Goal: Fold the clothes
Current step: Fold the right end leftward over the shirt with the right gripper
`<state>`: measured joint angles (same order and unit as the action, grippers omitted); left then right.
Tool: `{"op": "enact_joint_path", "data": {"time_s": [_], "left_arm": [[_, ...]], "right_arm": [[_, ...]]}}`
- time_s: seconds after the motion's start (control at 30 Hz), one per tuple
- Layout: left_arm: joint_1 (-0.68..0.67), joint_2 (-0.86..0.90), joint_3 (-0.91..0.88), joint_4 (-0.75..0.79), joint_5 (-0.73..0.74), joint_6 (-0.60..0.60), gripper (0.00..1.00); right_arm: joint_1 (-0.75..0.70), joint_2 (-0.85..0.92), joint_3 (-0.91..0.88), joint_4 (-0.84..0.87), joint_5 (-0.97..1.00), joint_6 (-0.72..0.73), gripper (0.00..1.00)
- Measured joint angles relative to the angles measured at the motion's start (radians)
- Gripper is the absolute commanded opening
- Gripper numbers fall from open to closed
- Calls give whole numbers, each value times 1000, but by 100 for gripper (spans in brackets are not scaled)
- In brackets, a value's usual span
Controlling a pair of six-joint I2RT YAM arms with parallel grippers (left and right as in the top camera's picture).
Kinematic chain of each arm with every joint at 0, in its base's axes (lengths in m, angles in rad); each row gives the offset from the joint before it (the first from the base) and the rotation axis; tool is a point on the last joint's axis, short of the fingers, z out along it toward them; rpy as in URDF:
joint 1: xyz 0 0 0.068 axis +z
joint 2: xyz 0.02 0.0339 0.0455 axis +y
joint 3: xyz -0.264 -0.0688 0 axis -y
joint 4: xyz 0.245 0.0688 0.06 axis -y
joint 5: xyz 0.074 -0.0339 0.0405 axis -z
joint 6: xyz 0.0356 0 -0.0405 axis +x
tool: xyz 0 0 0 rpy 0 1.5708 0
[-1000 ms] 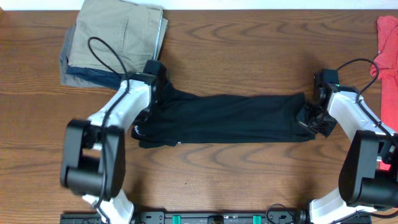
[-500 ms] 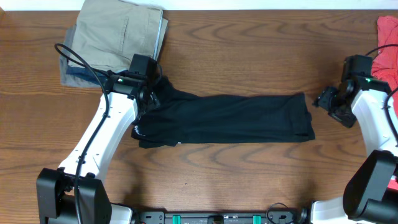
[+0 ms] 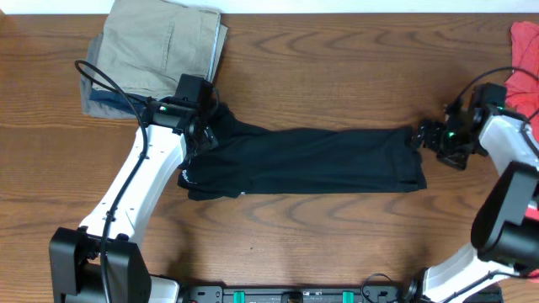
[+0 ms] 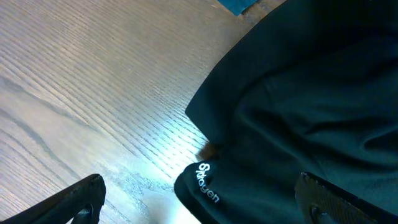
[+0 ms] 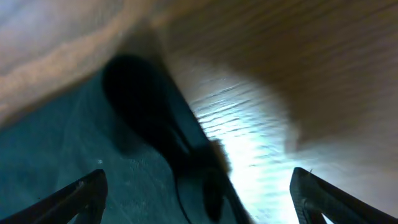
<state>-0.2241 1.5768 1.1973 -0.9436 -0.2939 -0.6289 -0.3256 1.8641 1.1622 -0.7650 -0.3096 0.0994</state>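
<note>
White shells clad the left arm and right arm, with black joint housings at the far end from each hand. Thin black cables loop behind the wrists, beside small green lights. The fingers are dark wedges.

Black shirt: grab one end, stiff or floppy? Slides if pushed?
Probably floppy: the black shirt lies flat with soft creases, so a lifted end should drape. Likely light, being thin. Pushed, it would probably bunch on the wooden table rather than slide whole.
</note>
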Motion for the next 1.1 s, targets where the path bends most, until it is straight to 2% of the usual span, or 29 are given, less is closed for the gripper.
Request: {"op": "enact_joint_path", "data": {"time_s": [0.13, 0.2, 0.23, 0.27, 0.37, 0.4, 0.43, 0.57, 0.77, 1.1], "left_arm": [[0, 0, 0, -2, 0, 0, 98], [0, 0, 0, -2, 0, 0, 98], [0, 0, 0, -2, 0, 0, 98], [0, 0, 0, -2, 0, 0, 98], [0, 0, 0, -2, 0, 0, 98], [0, 0, 0, -2, 0, 0, 98], [0, 0, 0, -2, 0, 0, 98], [0, 0, 0, -2, 0, 0, 98], [0, 0, 0, -13, 0, 0, 98], [0, 0, 0, -18, 0, 0, 98]], "right_arm": [[0, 35, 3, -26, -85, -37, 89], [1, 43, 5, -42, -110, -48, 84], [3, 46, 8, -51, -121, -55, 76], [4, 52, 10, -60, -129, -61, 63], [13, 72, 11, -92, -141, -66, 13], [18, 80, 11, -99, -141, -66, 4], [25, 89, 10, -105, -143, -66, 1], [36, 96, 9, -114, -145, -45, 1], [22, 67, 9, -158, -77, 58, 1], [-37, -249, 52, -341, 151, 134, 1]]}}
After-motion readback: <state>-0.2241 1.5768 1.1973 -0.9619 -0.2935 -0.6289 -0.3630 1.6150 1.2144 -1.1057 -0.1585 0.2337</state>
